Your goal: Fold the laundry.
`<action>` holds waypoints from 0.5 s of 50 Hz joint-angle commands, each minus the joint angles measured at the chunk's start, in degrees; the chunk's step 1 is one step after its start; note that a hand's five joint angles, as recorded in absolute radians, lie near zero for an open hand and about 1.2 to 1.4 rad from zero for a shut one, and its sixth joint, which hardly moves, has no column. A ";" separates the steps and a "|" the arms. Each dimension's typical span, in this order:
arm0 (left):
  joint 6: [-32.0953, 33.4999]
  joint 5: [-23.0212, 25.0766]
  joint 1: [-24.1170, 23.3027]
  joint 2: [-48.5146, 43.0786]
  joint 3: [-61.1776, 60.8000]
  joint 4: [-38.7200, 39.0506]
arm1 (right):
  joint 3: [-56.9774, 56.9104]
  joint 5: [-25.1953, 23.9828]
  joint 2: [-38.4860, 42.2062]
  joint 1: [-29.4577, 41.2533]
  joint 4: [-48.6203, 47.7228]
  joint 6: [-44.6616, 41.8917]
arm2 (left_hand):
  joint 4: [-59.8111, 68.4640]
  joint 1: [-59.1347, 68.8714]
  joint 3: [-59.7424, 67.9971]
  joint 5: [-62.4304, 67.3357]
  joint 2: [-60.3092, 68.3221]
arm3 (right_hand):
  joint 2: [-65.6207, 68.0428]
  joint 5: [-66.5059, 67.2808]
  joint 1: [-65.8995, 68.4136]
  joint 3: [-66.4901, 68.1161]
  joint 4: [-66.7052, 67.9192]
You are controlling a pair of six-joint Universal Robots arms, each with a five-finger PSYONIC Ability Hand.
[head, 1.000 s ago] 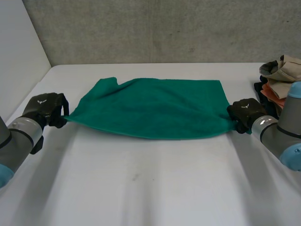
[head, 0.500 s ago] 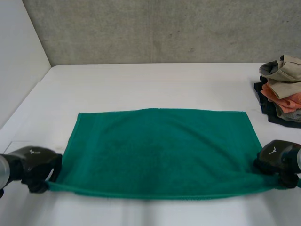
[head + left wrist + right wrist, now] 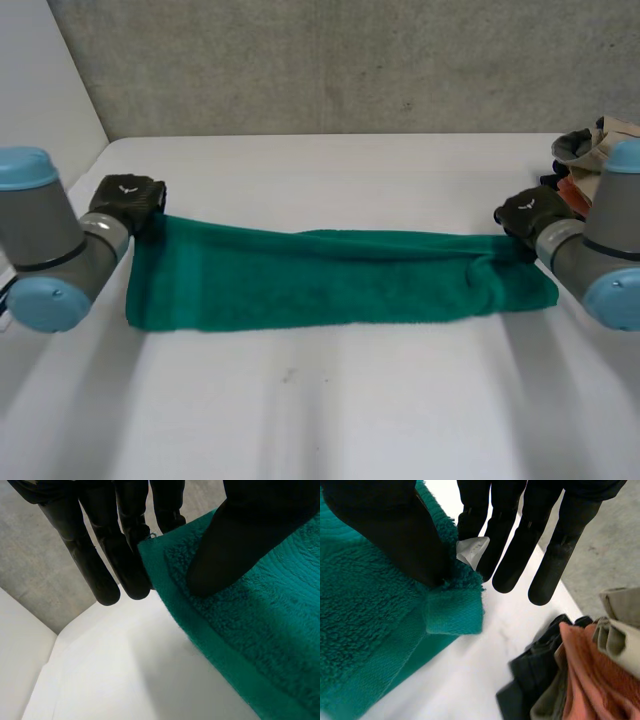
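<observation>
A green towel lies across the white table, doubled over into a long band. My left hand pinches its far left corner; in the left wrist view the thumb presses the towel against the straight fingers. My right hand pinches the far right corner; in the right wrist view the thumb clamps the towel and its white label against the fingers.
A pile of folded clothes in beige, orange and dark colours sits at the table's right edge, just beyond my right hand, with the clothes close under its fingertips. A concrete wall backs the table.
Both hands pulled the towel's edge toward the near side and spread it flat, then carried that edge back over to the far side, folding the towel in half.
</observation>
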 commanded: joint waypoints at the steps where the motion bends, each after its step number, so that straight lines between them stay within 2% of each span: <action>1: 0.06 -1.94 -1.40 -7.79 9.72 -2.09 | -8.32 4.27 7.92 2.40 -1.32 0.21 | 11.11 14.33 11.63 12.30 11.33 | 12.47 12.67 16.30 11.65 11.21; 3: -0.20 -2.38 -1.57 -8.76 11.21 -1.91 | -9.63 5.32 8.80 2.67 -1.67 0.47 | 6.14 9.35 6.65 7.32 6.35 | 12.47 12.67 16.30 11.65 11.21; 5: -0.46 -2.38 -1.66 -8.94 11.66 -1.82 | -10.78 7.69 9.77 3.19 -2.29 0.47 | -23.86 -20.65 -23.35 -22.67 -23.64 | -56.84 -56.64 -53.02 -57.66 -58.10; 7: -0.55 -2.73 -2.27 -8.50 11.49 -1.73 | -11.05 10.41 9.60 3.98 -3.07 0.65 | -58.89 -55.67 -58.37 -57.70 -58.67 | -57.53 -57.33 -53.70 -58.35 -58.79; 10: -0.90 -2.65 -2.80 -7.27 10.52 -1.30 | -10.43 12.27 8.28 4.07 -4.04 1.52 | -58.89 -55.67 -58.37 -57.70 -58.67 | -57.53 -57.33 -53.70 -58.35 -58.79; 14: -1.52 -2.47 -3.07 -3.94 8.15 1.34 | -8.33 11.57 4.50 3.98 -7.38 4.33 | -58.89 -55.67 -58.37 -57.70 -58.67 | -57.53 -57.33 -53.70 -58.35 -58.79; 21: -3.63 -2.47 -3.33 3.27 2.97 4.95 | -4.02 8.59 -4.28 3.55 -11.60 8.56 | -58.89 -55.67 -58.37 -57.70 -58.67 | -57.53 -57.33 -53.70 -58.35 -58.79; 25: -5.47 -2.29 -3.94 7.84 -0.99 4.69 | -2.09 5.34 -8.32 2.84 -7.06 8.74 | -58.89 -55.67 -58.37 -57.70 -58.67 | -57.53 -57.33 -53.70 -58.35 -58.79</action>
